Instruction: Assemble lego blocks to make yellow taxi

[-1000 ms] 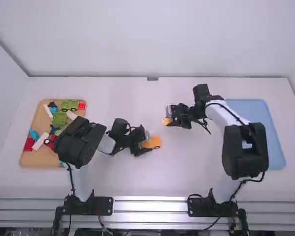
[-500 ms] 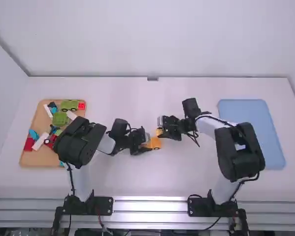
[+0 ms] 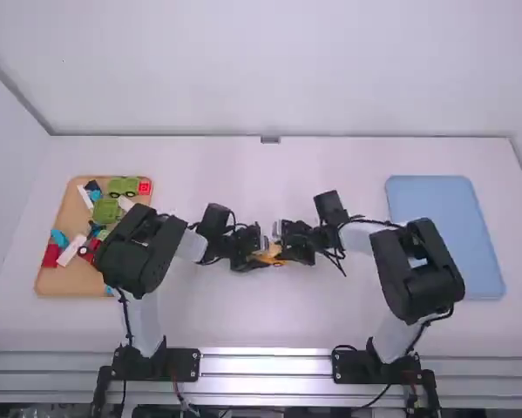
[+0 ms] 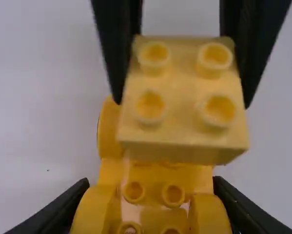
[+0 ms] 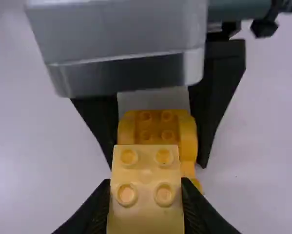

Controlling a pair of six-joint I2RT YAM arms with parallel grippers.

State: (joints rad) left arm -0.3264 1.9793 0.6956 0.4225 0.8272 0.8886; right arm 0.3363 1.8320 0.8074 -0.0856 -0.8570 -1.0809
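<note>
In the high view, the left gripper [image 3: 263,257] and the right gripper [image 3: 281,247] are very near to each other, above the middle of the white surface [image 3: 243,322]. The yellow car body [image 3: 274,260] is between them. On the left side there is a wooden tray [image 3: 45,283] with green, red, white and blue pieces, and on the right side lies a blue tray [image 3: 444,205].

In the left wrist view, the left gripper [image 4: 150,190] is pinching the car body from its two sides. The pale yellow block [image 4: 182,92], with four studs facing the camera, is over one part of this body.

In the right wrist view, the right gripper [image 5: 146,187] is closed on the pale yellow block, one finger at each side. Whether the block touches the body, I cannot tell.
</note>
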